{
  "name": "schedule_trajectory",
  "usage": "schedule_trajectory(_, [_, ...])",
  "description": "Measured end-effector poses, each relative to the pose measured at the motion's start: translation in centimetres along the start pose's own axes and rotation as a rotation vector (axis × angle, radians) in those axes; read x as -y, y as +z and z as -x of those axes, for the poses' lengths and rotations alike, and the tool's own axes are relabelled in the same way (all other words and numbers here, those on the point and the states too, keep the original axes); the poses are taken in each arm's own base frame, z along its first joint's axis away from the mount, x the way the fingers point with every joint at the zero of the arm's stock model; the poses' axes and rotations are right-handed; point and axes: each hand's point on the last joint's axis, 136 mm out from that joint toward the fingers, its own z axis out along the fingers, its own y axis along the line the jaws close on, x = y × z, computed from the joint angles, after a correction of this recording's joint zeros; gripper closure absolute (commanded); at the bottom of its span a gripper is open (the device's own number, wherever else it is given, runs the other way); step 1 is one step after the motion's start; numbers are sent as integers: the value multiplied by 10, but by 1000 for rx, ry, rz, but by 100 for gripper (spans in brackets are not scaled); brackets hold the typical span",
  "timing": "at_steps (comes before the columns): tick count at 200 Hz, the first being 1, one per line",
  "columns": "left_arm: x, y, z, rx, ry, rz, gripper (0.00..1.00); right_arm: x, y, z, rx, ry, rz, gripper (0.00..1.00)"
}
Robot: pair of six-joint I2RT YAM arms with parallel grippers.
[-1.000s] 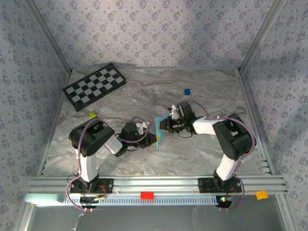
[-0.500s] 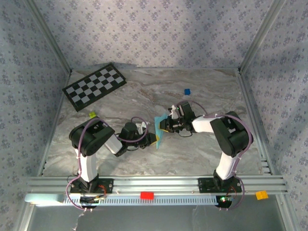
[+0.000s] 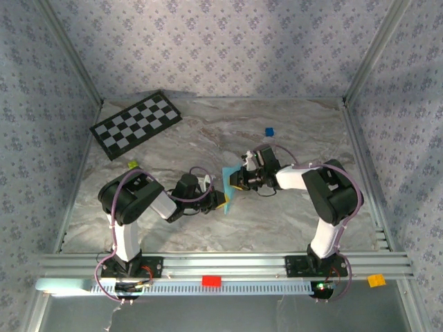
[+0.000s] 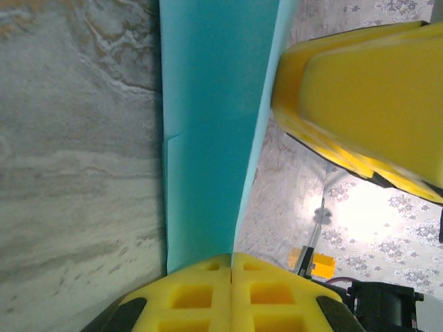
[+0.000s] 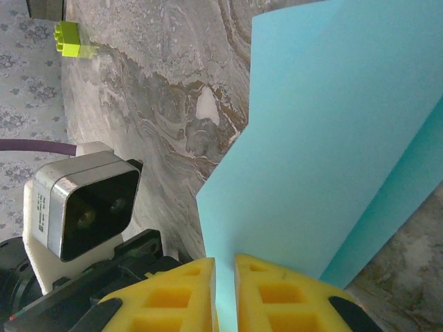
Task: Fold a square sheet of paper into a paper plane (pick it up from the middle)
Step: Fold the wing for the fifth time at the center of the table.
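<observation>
The light sky-blue square sheet of paper (image 3: 229, 187) stands on edge above the marble table, folded into two layers, between my two grippers at the table's middle. My left gripper (image 3: 221, 201) pinches its lower near edge. In the left wrist view the yellow pads (image 4: 231, 266) are pressed tight together on the paper (image 4: 208, 138), with the right gripper's yellow fingers (image 4: 360, 104) just beyond. My right gripper (image 3: 237, 181) holds the sheet from the other side. In the right wrist view its jaws (image 5: 223, 271) stand a narrow slit apart with the paper (image 5: 332, 138) running between them.
A black-and-white checkerboard (image 3: 136, 123) lies at the far left. A tiny dark-blue cube (image 3: 269, 131) sits far right of centre. A lime brick (image 3: 133, 164) lies left of the arms, and is also in the right wrist view (image 5: 71, 36). The metal frame rail (image 3: 221, 263) runs along the near edge.
The right arm's elbow has swung slightly left and the left wrist has shifted a little. Both grippers keep their hold and the paper has barely moved.
</observation>
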Motion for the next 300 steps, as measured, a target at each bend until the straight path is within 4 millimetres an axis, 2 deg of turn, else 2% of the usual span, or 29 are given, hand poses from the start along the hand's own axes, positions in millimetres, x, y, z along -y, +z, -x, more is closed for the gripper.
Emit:
schedule_trajectory(51, [-2,0,1,8,-8,13,100,0,2,3,-2,0,-4,84])
schedule_trajectory(170, [-5,0,2,12,-34,29,100,15,14,2,-29,32,-31,84])
schedule_trajectory(203, [-3,-1,3,12,-12,29,84,16,16,2,-39,41,-34,85])
schedule_trajectory(227, [1,-2,2,4,15,47,78,17,16,2,-41,42,-36,85])
schedule_trajectory(262, [1,-2,1,-16,60,133,80,17,16,2,-41,42,-36,85])
schedule_trajectory(300, [-5,-1,-1,-37,98,235,90,17,16,1,-42,43,-37,85])
